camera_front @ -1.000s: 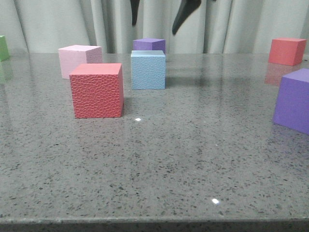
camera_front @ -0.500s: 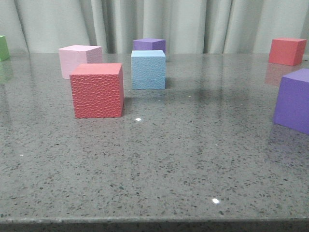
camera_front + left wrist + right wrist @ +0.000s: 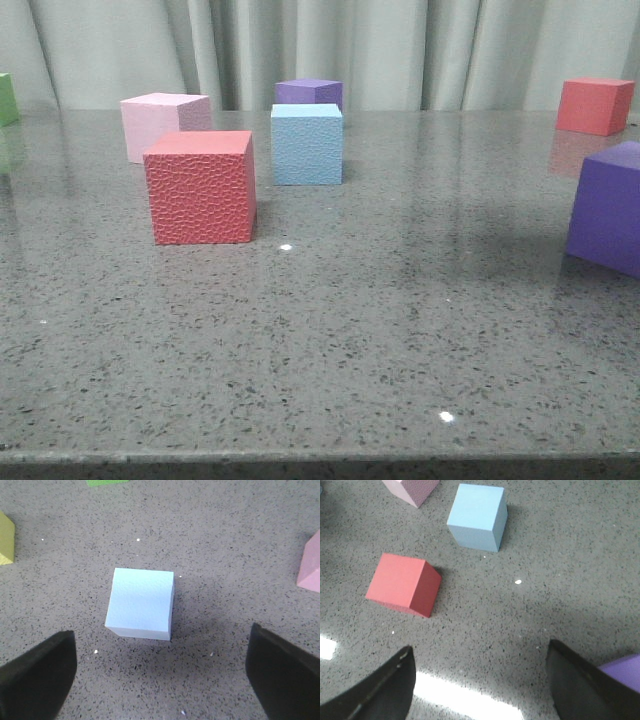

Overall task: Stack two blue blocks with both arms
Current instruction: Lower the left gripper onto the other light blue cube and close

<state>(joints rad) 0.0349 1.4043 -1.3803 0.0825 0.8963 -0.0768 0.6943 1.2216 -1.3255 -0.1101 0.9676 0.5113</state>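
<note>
The left claw (image 3: 160,675) is held wide open above the desk (image 3: 225,540), and nothing is gripped between its two dark fingers (image 3: 37,672). A smoother blue block (image 3: 141,603) is seen directly ahead of this claw, centred on the gap between the fingers but clear of both, resting flat on the desk. Farther out, a yellow-green cube (image 3: 5,539) is placed beyond the one finger and a pink cube (image 3: 310,567) beyond the other; a green edge (image 3: 106,482) is cut off at the far border.

The right claw (image 3: 480,682) is likewise spread wide and empty, raised over the desk. The pebbled blue block (image 3: 478,516) is found well ahead of it, apart from both fingers, with a red cube (image 3: 404,584) nearer to the claw and off toward one finger. A purple cube (image 3: 622,672) is partly hidden behind the other finger (image 3: 582,687).

In the front view neither claw is shown. The pebbled blue block (image 3: 307,144) is seen standing on the desk just behind and beside the red cube (image 3: 200,186), with a second purple cube (image 3: 309,93) behind it. The two blue blocks are not stacked.
</note>
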